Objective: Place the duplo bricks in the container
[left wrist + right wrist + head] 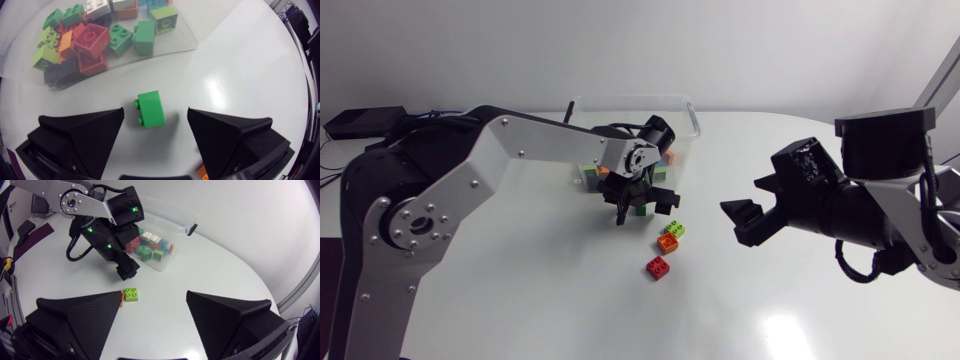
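The left hand (156, 112), spread wide, straddles a green plastic duplo brick (151, 110) on the white worktop (240, 65) near the clear plastic container (630, 98); the right hand (154, 297) gapes wide.

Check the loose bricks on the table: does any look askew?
Yes. The green brick, within the open left gripper, lies tipped on its side, studs pointing sideways at one finger. The lime brick and red brick nearby sit studs up; the orange brick lies upside down.

No lettering, number, label or sign can be read on anything in any view.
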Controlling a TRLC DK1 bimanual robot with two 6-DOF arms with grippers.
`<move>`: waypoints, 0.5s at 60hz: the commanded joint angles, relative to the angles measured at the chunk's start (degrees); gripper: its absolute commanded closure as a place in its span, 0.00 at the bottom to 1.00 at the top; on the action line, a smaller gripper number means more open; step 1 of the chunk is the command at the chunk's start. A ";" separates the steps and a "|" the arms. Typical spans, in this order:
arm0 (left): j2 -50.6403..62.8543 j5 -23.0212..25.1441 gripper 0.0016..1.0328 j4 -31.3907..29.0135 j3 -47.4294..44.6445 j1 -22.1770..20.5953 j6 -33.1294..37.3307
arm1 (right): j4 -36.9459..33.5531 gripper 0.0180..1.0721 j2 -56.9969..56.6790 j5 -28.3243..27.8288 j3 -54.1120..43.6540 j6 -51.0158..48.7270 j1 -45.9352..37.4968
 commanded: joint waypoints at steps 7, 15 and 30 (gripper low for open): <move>0.66 0.34 0.40 6.16 -4.43 0.12 -3.15 | 0.89 0.12 -0.16 1.18 -2.18 -0.45 1.84; -0.13 0.34 0.45 6.34 -6.37 -0.41 -3.41 | 1.42 0.12 0.46 1.35 -2.18 -0.45 1.84; -2.50 0.43 0.64 9.94 -10.41 0.38 -3.85 | 2.13 0.12 1.51 1.53 -2.26 -0.54 2.37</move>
